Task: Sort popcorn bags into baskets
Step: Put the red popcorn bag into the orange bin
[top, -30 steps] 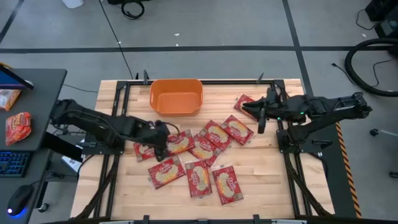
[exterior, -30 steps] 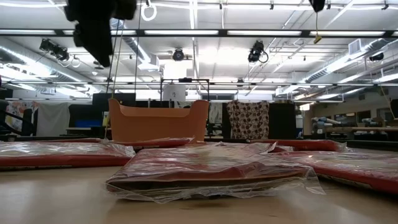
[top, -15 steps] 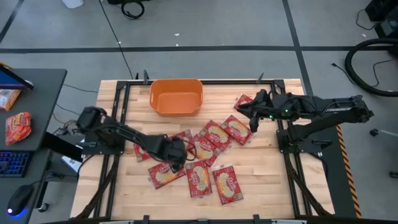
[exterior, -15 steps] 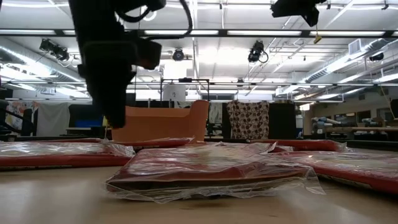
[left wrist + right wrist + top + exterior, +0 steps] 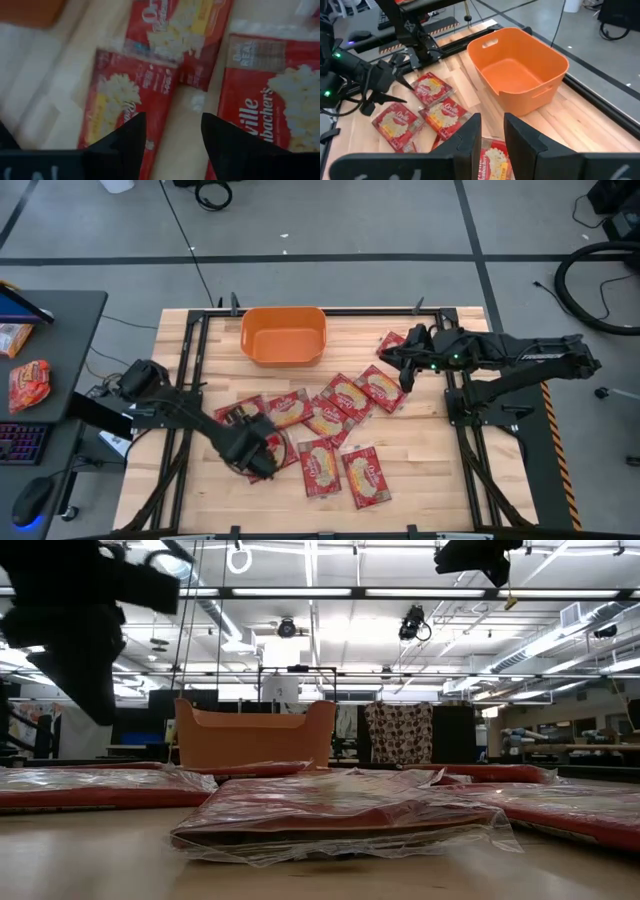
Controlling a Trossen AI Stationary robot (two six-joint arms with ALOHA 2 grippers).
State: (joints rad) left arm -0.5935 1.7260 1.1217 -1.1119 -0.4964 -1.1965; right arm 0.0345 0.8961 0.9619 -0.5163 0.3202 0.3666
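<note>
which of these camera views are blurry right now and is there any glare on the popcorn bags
Left wrist view: soft and smeared, the popcorn bags barely readable. Low view: the left arm is a dark blur at upper left, ceiling lights run bright, and the nearest bag's plastic wrap shines. High view: even light, no strong glare. Right wrist view: the orange basket is crisp, its own fingers sharp too.

Left hand (image 5: 250,452) reaches low at lower left of centre, fingers (image 5: 125,145) spread; right hand (image 5: 406,369) extends in from right, fingers (image 5: 470,137) parted.
</note>
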